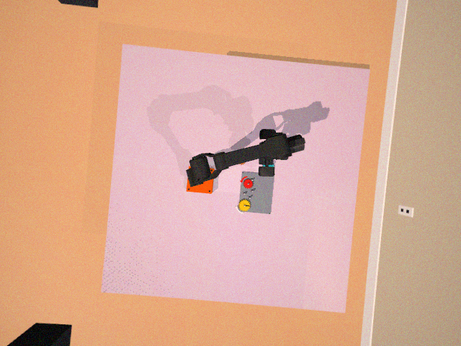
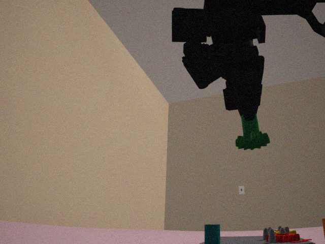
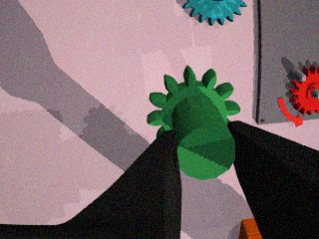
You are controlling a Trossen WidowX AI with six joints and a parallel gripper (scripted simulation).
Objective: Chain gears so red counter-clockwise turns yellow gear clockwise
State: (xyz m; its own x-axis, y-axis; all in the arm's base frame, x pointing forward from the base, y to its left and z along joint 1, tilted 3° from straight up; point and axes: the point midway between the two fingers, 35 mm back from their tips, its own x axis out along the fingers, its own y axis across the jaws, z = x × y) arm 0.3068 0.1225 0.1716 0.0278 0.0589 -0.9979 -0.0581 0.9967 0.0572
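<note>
Green gear (image 2: 252, 140) (image 3: 199, 110) — raised, gripped by its stem.

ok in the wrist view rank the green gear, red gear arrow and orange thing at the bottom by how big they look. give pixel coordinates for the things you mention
1. green gear (image 2: 252, 142) (image 3: 201, 124), held nearest the camera
2. red arrow (image 3: 288, 112) and orange piece (image 3: 250, 230): unsure, the orange one is cut off
</note>
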